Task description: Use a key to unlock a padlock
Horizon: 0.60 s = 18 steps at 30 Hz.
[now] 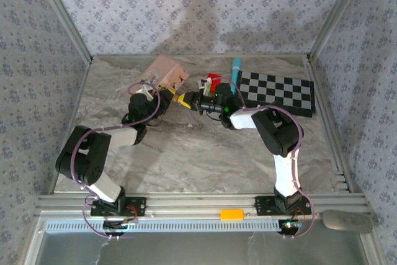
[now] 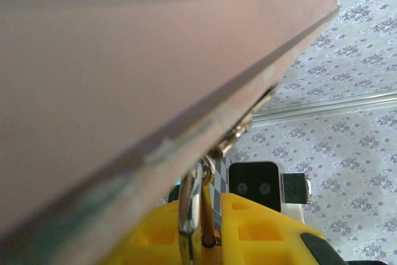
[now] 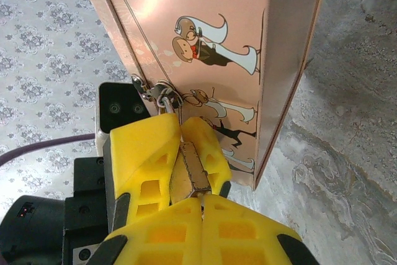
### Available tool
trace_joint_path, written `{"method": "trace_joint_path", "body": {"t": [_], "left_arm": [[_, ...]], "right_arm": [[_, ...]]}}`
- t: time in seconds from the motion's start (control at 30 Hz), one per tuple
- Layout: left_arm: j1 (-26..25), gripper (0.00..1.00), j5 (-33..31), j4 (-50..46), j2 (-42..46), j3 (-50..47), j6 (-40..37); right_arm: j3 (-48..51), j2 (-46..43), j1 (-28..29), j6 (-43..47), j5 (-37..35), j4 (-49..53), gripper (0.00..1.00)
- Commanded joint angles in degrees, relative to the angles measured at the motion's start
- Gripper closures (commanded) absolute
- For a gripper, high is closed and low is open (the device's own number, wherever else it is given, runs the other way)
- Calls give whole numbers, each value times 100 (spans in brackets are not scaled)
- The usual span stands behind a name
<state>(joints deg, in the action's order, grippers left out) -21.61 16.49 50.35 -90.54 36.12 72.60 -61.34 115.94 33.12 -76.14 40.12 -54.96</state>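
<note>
The padlock hangs by its shackle through the hasp of the pink box. The box stands toward the left part of the far edge of the table.

Grip: the left gripper is clamped on the padlock body, one yellow finger on each side. The right gripper is fully closed, its tips butted against the end of the body opposite the shackle.

The key cannot be made out. If held, it is hidden between the right pads or inside the keyway.

Assessment: the lock is steadied and the key approach appears made. The shackle looks seated in the body and is threaded through the hasp, so no release is evident.

Outstanding, in my judgement: confirm insertion, turn the key, and draw the shackle free.
</note>
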Motion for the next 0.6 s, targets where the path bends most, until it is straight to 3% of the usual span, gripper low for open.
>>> {"method": "trace_joint_path", "body": {"t": [0.0,0.23,0.57], "left_arm": [[-265,100,1080,705,76,88,57],[-235,100,693,320,196,71,-79],[-199,100,-257,98,77,84,-131]], "right_arm": [[-208,105,-19,302,-367,282,100],[28,-38,-69,407,-452,97,100],[661,-306,-126,398,-487,-324,79]]}}
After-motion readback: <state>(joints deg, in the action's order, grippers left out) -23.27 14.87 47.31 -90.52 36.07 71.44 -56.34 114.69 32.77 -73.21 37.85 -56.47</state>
